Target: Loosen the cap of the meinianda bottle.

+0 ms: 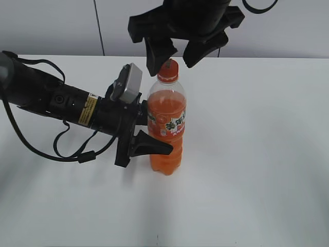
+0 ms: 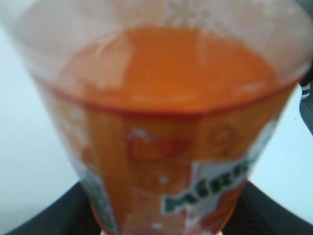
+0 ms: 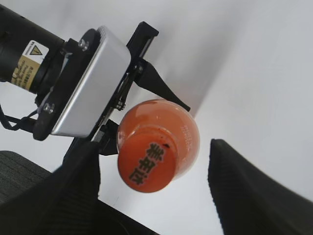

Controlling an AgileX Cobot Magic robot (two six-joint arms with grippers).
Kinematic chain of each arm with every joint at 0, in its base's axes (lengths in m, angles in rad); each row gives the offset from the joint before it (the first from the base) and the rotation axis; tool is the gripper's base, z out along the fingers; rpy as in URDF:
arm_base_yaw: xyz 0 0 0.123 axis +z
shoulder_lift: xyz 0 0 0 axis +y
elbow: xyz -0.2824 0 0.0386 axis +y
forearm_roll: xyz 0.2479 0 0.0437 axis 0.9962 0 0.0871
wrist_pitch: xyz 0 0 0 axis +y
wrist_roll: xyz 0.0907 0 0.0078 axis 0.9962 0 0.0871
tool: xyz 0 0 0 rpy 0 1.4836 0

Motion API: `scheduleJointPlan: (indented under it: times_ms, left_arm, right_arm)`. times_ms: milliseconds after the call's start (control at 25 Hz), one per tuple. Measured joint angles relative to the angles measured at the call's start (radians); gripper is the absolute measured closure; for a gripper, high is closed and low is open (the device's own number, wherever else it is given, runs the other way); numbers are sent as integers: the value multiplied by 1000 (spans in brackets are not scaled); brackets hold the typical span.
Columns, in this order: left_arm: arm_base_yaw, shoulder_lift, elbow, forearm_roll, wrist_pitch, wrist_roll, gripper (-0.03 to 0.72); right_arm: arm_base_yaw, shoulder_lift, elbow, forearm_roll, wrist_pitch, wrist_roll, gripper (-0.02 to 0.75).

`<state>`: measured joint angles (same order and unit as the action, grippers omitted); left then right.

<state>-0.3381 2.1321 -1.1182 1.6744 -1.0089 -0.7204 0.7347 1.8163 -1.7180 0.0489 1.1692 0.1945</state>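
Note:
The meinianda bottle (image 1: 166,131) stands upright on the white table, full of orange drink, with its orange-white-green label facing the camera. My left gripper (image 1: 149,127) reaches in from the left and is shut on the bottle at label height. In the left wrist view the bottle (image 2: 161,122) fills the frame, with a black finger at each lower corner. The orange cap (image 1: 168,69) sits on the neck. My right gripper (image 1: 176,59) hangs over it, open, with one finger on each side. From the right wrist camera, the cap (image 3: 146,165) lies between the fingers (image 3: 249,191), nearer the left one, with gaps on both sides.
The left arm's black body and cables (image 1: 46,100) lie across the table's left half, and its silver wrist camera (image 3: 88,83) sits close beside the bottle's neck. A white wall (image 1: 288,31) rises behind the table's far edge.

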Motion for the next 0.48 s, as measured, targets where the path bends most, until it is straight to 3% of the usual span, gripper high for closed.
scheduleJointPlan:
  times_ms: [280,480]
  left_arm:
    - [0,0,0,-1,0,-1,288]
    - [0,0,0,-1,1,-2,288]
  right_arm:
    - [0,0,0,1,-4,0,435]
    - [0,0,0,3,-6,0,457]
